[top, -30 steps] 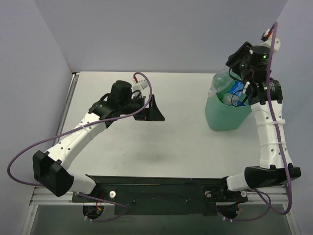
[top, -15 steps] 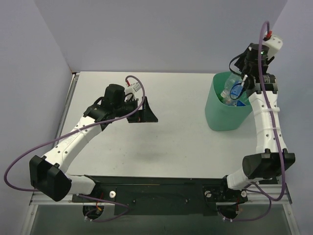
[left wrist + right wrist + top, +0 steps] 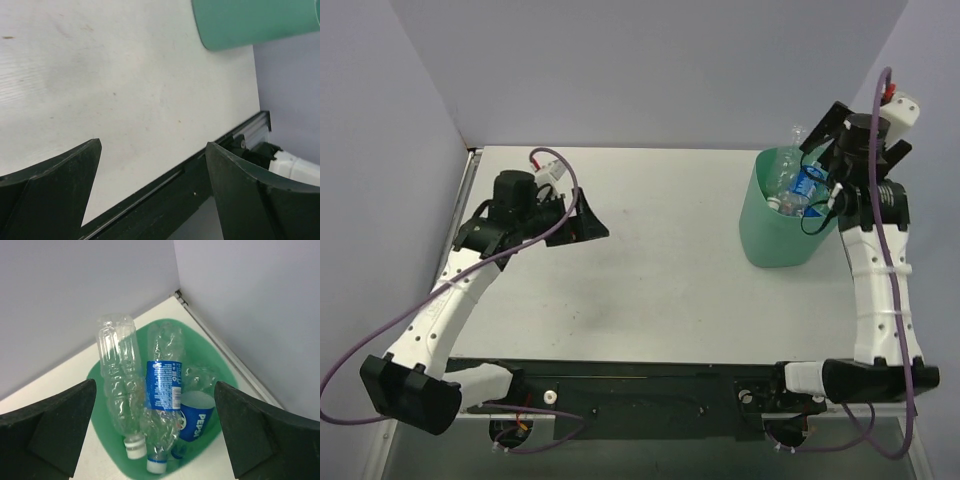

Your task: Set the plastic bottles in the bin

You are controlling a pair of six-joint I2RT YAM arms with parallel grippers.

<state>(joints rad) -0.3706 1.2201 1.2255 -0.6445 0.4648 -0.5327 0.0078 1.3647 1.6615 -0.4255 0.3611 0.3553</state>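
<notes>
The mint-green bin [image 3: 775,235] stands at the table's far right. Several plastic bottles lie in it: a plain clear one [image 3: 117,370], a clear one with a blue label [image 3: 162,385] and a blue Pepsi one [image 3: 197,420], all caps toward me. One clear bottle's end [image 3: 797,135] pokes above the rim. My right gripper [image 3: 847,150] hovers above the bin [image 3: 210,355], open, with nothing between its fingers [image 3: 60,425]. My left gripper [image 3: 590,215] is open and empty over the table's left part, far from the bin [image 3: 255,22].
Blue-grey walls close in the table behind and on both sides. A metal rail [image 3: 470,190] runs along the left edge. The black base bar [image 3: 165,200] with the arm mounts lies along the near edge.
My right gripper has opened and let a clear bottle go into the bin, then moved right. The left arm has swung left, gripper still open.
</notes>
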